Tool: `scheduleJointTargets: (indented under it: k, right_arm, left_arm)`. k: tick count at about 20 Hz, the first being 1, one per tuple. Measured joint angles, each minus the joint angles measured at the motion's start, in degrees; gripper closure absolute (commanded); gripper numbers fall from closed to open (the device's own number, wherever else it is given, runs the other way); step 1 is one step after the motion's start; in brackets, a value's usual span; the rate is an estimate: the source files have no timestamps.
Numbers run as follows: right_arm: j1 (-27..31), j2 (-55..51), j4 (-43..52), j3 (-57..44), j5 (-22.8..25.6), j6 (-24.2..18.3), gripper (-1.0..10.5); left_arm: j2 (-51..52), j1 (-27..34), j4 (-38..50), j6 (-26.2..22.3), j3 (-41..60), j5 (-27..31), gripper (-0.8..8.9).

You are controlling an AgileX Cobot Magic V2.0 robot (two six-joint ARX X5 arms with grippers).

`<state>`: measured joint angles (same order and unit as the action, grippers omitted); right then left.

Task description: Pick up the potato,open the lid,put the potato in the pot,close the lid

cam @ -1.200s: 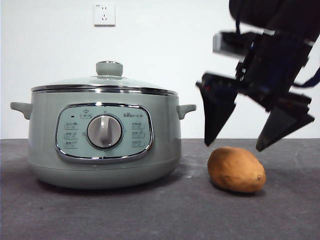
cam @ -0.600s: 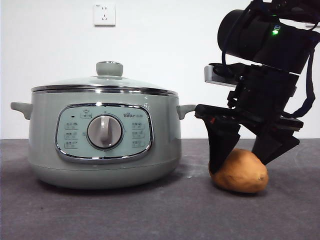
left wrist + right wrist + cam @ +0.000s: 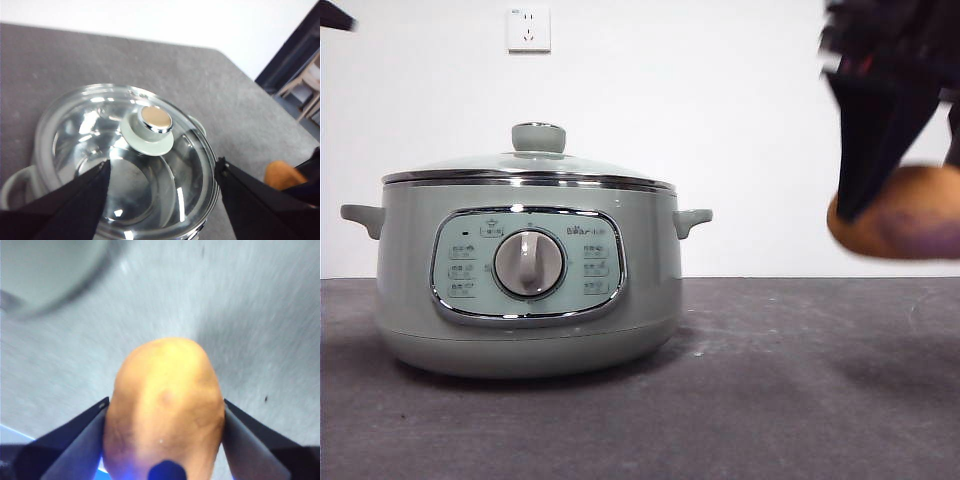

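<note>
A: Item one, the potato (image 3: 895, 225)?
B: Oval, orange-brown, matte skin. Location: in the air, clear of the grey tabletop (image 3: 770, 400), well to the side of the pot and about level with its upper body. Clamped between the two black jaws of the right claw (image 3: 164, 415), one jaw on each flank. Front view blurred at that spot.

A: Item two, the pot (image 3: 525, 285)?
B: Round, pale sage-green, electric. Two small side handles, chrome-framed control panel, central dial (image 3: 529, 263). Stands on the tabletop.

A: Item three, the lid (image 3: 127, 155)?
B: Domed glass, chrome rim, seated on the pot. Sage-green knob (image 3: 147, 130) with a chrome cap on top.

A: Left claw (image 3: 162, 172)?
B: Above the lid, jaws spread wide, gripping nothing; the knob shows beyond the gap between them, untouched.

A: Sundries?
B: White wall behind, one wall socket (image 3: 528, 29) above the pot.
</note>
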<state>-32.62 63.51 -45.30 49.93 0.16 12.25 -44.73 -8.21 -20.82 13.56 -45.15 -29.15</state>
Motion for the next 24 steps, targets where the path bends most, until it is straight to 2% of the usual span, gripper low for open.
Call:
scheduleJointTargets:
  k: [4, 8, 12, 16, 20, 21, 23, 24]
  right_arm:
    - [0.0, -5.3, -0.2, 0.0, 0.0, 0.9, 9.6]
    - [0.0, -6.1, -1.7, 0.0, 0.0, 1.6, 9.6]
    - [0.0, -6.2, -1.9, 0.0, 0.0, 2.1, 9.6]
    - [0.0, -6.2, -1.8, 0.0, 0.1, 2.3, 9.6]
    - [0.0, -6.2, -1.8, 0.0, 0.1, 2.3, 9.6]
    - [0.0, -6.2, -1.8, 0.0, 0.1, 2.3, 9.6]
    - [0.0, -6.2, -1.8, 0.0, 0.3, 2.4, 9.6]
    - [0.0, -6.2, -1.8, 0.0, 0.3, 2.4, 9.6]
  left_arm:
    - [-10.4, -7.4, 0.3, -0.5, -7.3, 6.1, 4.59]
    - [-21.2, -13.6, 0.7, -3.6, -15.0, 13.7, 4.6]
    - [-28.6, -18.1, 1.4, -6.6, -17.6, 21.1, 4.63]
    - [-32.9, -19.0, 1.4, -7.6, -17.6, 23.6, 4.63]
    - [-34.7, -19.0, 1.4, -8.1, -17.6, 23.7, 4.72]
    - [-34.9, -19.0, 1.4, -8.1, -17.6, 24.1, 4.88]
    - [-34.9, -19.0, 1.6, -8.5, -17.6, 24.3, 7.17]
    - [-34.9, -19.0, 1.6, -8.5, -17.6, 24.2, 8.0]
